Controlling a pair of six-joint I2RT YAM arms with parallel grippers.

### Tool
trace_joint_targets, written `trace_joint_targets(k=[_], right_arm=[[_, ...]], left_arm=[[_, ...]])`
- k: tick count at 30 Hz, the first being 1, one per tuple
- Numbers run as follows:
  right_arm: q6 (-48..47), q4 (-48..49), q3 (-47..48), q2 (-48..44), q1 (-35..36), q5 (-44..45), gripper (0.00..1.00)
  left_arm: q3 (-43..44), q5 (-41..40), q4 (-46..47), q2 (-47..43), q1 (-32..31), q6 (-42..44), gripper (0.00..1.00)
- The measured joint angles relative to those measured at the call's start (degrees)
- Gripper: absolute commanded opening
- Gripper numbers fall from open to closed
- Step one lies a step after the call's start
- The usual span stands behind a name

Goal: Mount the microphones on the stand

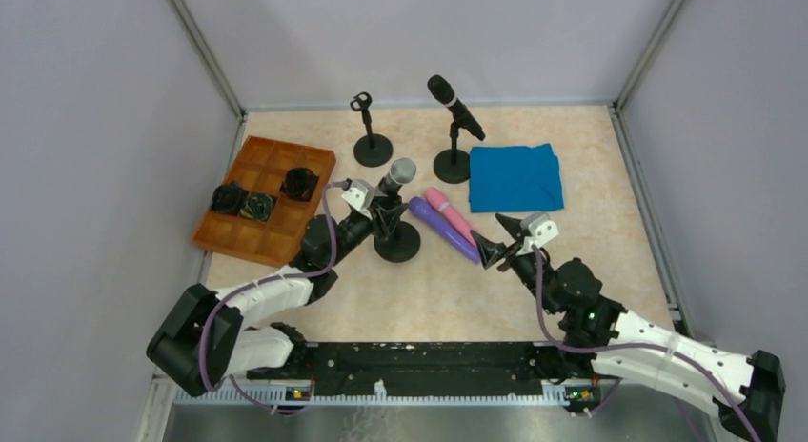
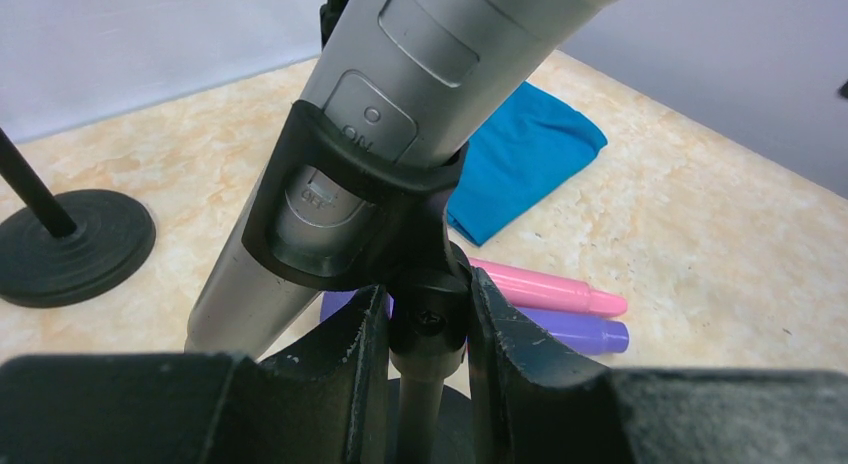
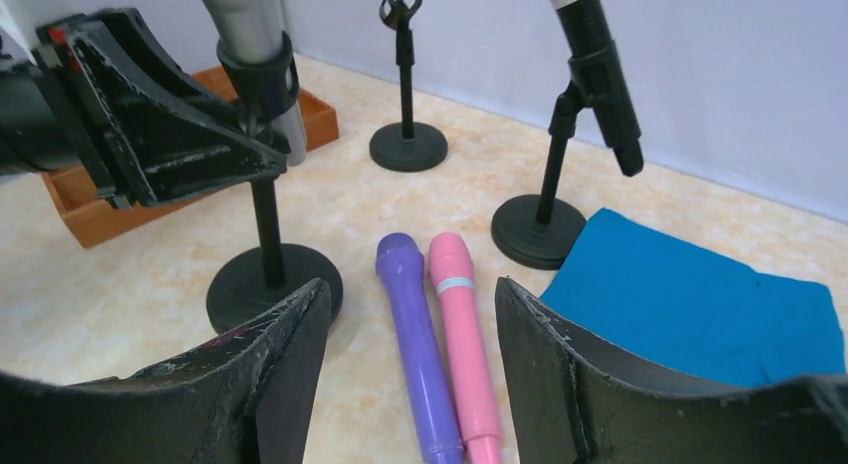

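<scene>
Four mics, three stands, one cloth and one tray are on the table (image 1: 429, 299). Nearest on the right, the right gripper (image 1: 489, 236) sits high over the table with its fingers (image 3: 290, 354) moderately apart and nothing between them. The purple mic (image 3: 415, 334) and pink mic (image 3: 462, 334) lie flat side by side, touching, just ahead of those fingers and clear of them, with the purple one on the left. To their left, the left gripper (image 2: 428, 289) is closed, its fingers (image 2: 350, 354) pinching the swivel joint at the top of the near stand (image 1: 397, 242). Just above those fingers the silver mic (image 2: 400, 84) sits tilted in the clip (image 2: 300, 234), head up and to the right, and the fingers do not touch it. Its switch (image 2: 355, 134) reads "ON", and lower down, inside the clip, is what looks like "OFF". Farther left is the orange tray (image 1: 272, 156), divided into compartments, with three dark things in separate cells. Farther right lies the folded blue cloth (image 1: 515, 177). At the back, the far-left stand (image 1: 372, 149) stands upright, and the far-right stand (image 1: 452, 166) carries the black mic (image 1: 455, 106) tilted in its clip, head up and to the left.
</scene>
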Motion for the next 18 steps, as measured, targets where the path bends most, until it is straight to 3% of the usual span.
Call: trace_joint_targets(k=[8, 18], right_arm=[[-0.5, -3.1, 2.6, -2.4, 0.0, 1.1, 0.61], [-0.4, -5.9, 2.6, -2.5, 0.0, 1.3, 0.61]], left_arm=[[6.6, -1.4, 0.2, 6.7, 1.9, 3.4, 0.00], [17.6, 1.1, 4.6, 20.1, 10.6, 5.5, 0.00]])
